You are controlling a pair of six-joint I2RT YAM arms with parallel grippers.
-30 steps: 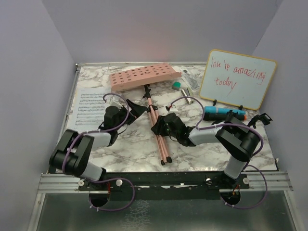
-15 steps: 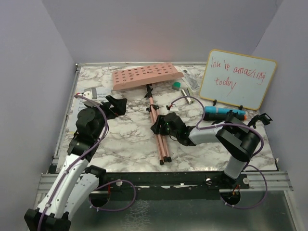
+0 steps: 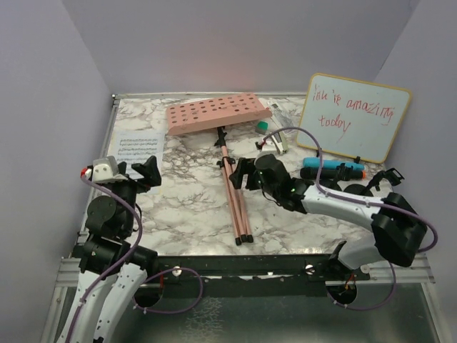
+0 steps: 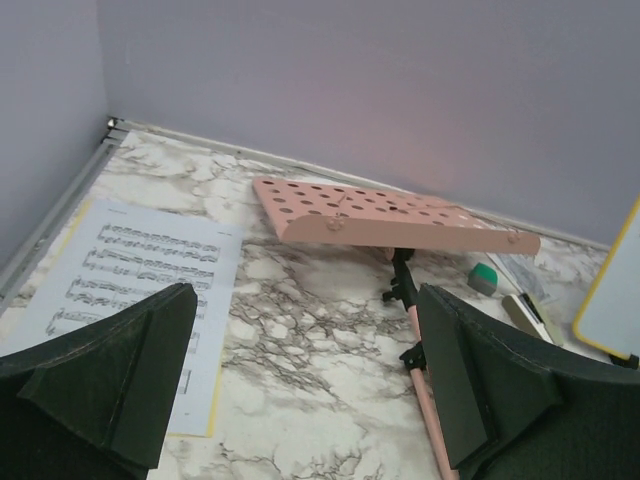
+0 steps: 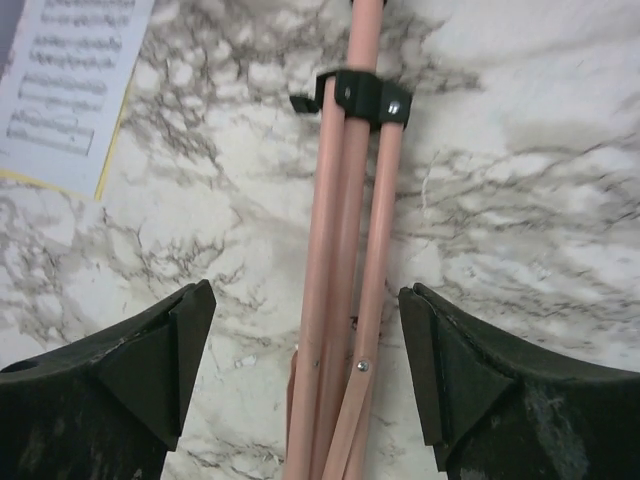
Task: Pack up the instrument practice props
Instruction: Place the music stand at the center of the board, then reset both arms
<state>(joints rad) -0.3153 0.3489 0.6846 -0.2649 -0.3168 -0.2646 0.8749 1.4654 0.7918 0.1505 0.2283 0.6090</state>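
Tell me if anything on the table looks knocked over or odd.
The pink music stand lies down rather than standing, legs folded together. The blue microphone lies on its side in front of the whiteboard. Nothing looks broken.

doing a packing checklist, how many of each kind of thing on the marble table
pink perforated metal music stand: 1
printed sheet-music page: 1
blue cylindrical microphone: 1
wood-framed whiteboard: 1
small green eraser: 1
small stapler: 1
total: 6, black parts by whiteboard unclear
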